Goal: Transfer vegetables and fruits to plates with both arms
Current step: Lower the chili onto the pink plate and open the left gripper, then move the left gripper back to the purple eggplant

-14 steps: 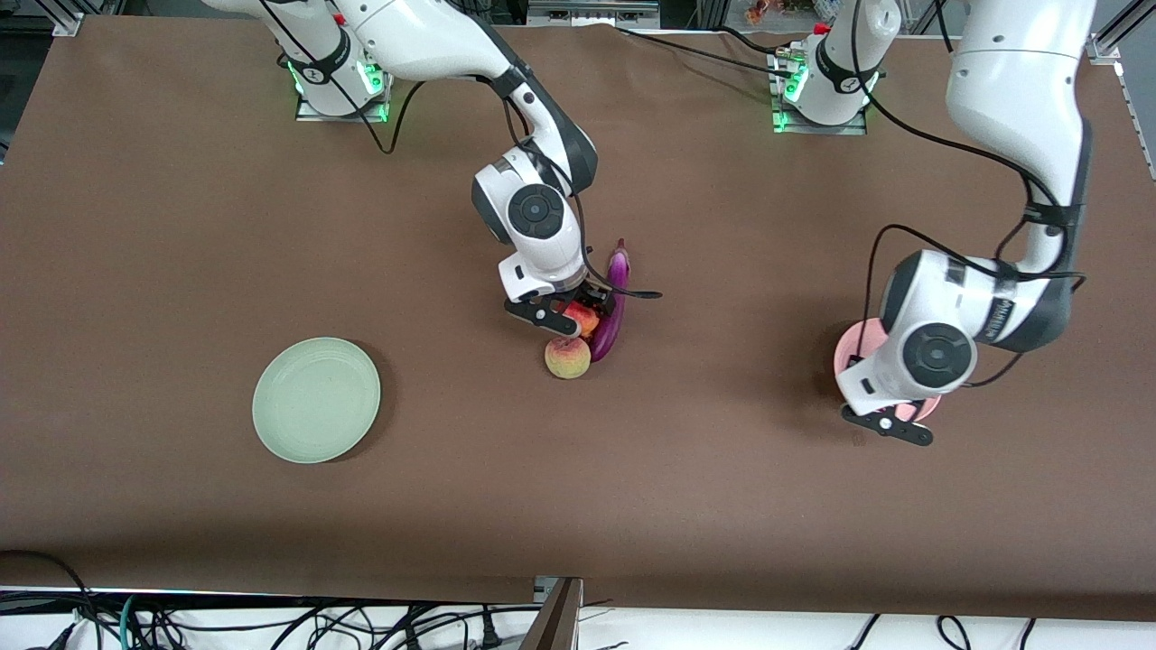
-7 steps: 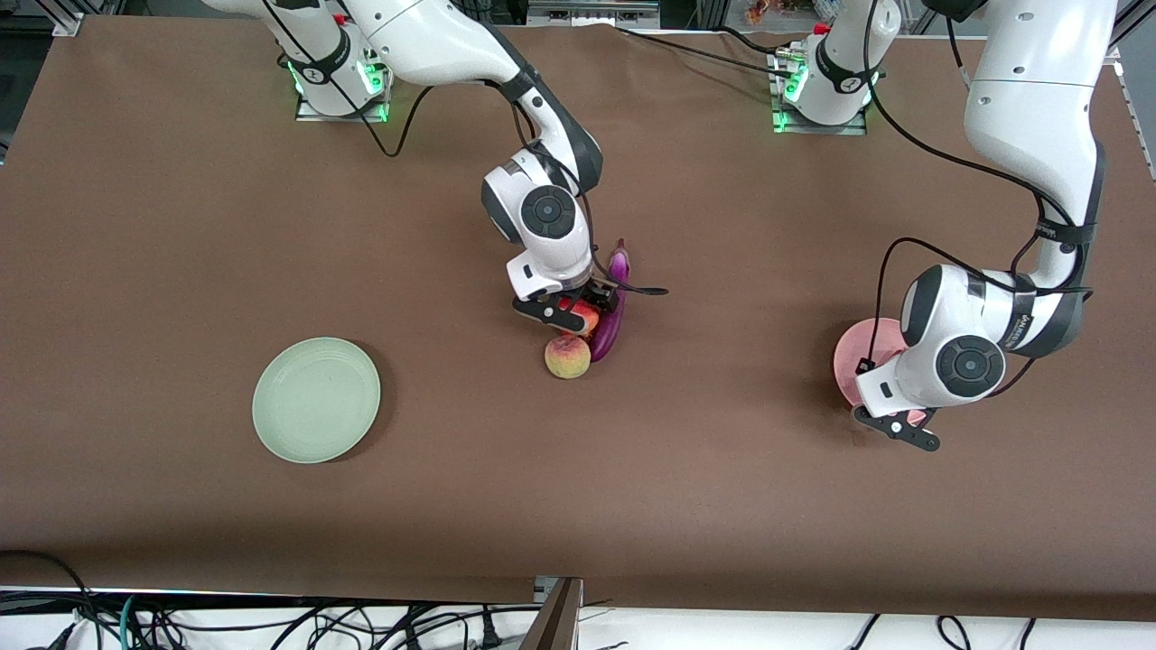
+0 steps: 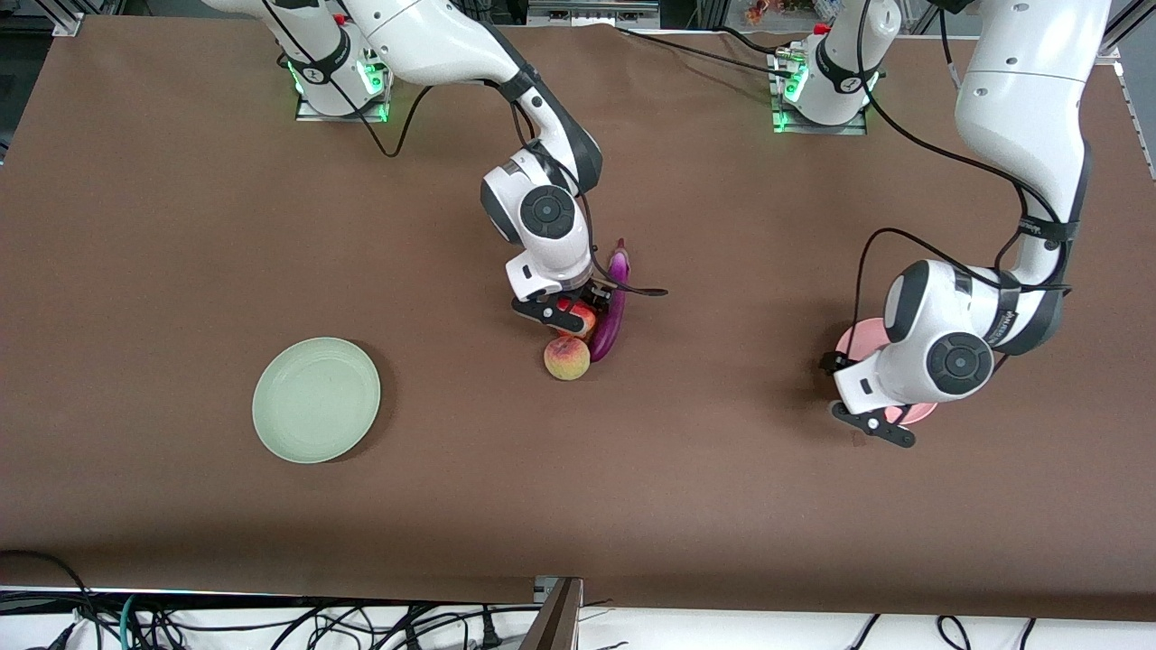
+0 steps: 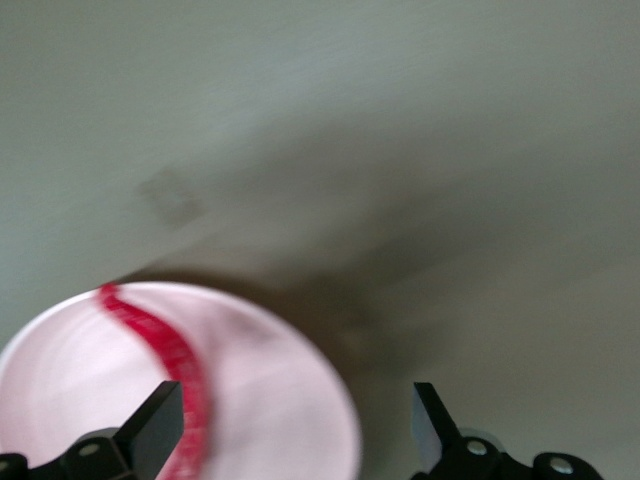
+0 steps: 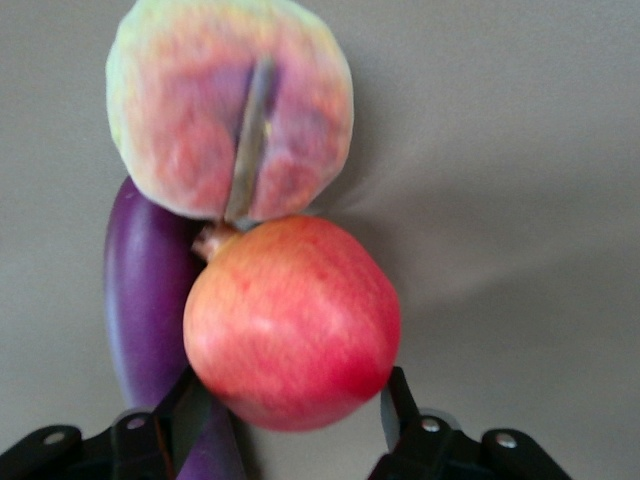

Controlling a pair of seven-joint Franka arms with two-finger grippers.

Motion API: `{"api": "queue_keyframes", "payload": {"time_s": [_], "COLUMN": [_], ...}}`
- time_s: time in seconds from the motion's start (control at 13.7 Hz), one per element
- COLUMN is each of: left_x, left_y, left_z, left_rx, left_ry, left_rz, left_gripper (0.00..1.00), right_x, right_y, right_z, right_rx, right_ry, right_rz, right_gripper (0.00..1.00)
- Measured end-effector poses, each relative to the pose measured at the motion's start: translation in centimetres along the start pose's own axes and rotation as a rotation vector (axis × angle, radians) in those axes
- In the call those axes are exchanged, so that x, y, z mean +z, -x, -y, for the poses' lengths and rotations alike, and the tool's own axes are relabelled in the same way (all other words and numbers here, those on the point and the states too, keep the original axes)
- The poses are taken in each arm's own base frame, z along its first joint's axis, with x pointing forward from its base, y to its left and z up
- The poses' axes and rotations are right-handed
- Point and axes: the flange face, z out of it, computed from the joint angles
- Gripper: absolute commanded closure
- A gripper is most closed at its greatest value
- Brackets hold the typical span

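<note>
My right gripper (image 3: 578, 316) is down at the cluster in the middle of the table, shut on the red pomegranate (image 5: 292, 320) with a finger against each side. The yellowish-pink peach (image 3: 567, 358) touches the pomegranate on the side nearer the front camera. The purple eggplant (image 3: 612, 316) lies alongside both. My left gripper (image 4: 297, 425) hangs open just above the pink plate (image 4: 270, 400), and the red chili pepper (image 4: 170, 350) lies on that plate. The left arm's wrist covers most of the pink plate (image 3: 858, 338) in the front view. The mint green plate (image 3: 316, 400) holds nothing.
A thin black cable (image 3: 646, 292) from the right wrist loops over the table beside the eggplant. Both arm bases stand along the table edge farthest from the front camera. Bundled cables (image 3: 271, 623) lie below the table edge nearest the camera.
My left gripper has opened and the chili now lies free on the pink plate; that hand shifted slightly. My right gripper closed from wide open onto the pomegranate.
</note>
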Motion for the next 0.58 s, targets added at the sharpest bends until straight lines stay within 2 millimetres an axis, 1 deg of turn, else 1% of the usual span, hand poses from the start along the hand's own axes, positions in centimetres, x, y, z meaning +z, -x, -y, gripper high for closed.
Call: {"api": "queue_keyframes", "payload": {"time_s": [0.22, 0.29, 0.36, 0.58], "left_x": [-1.8, -2.1, -2.4, -2.7], "left_y": [-1.1, -1.4, -1.7, -2.2], "left_z": [-4.4, -5.7, -6.8, -9.2], "left_rx": [0.013, -0.008, -0.038, -0.12], "left_ry": [0.09, 0.126, 0.165, 0.296], "left_rz": [-0.039, -0.049, -0.055, -0.072], "left_gripper": [0.0, 0.0, 0.0, 0.0], "right_x": [0.0, -0.2, -0.3, -0.3], "right_y": [-0.7, -1.0, -1.1, -1.2], "right_z": [-0.3, -0.3, -0.3, -0.4], "right_rx": [-0.006, -0.01, -0.011, -0.017], "right_ry": [0.002, 0.001, 0.0, 0.002], "right_rz": [-0.008, -0.012, -0.014, -0.018], "right_gripper": [0.6, 0.34, 0.0, 0.0]}}
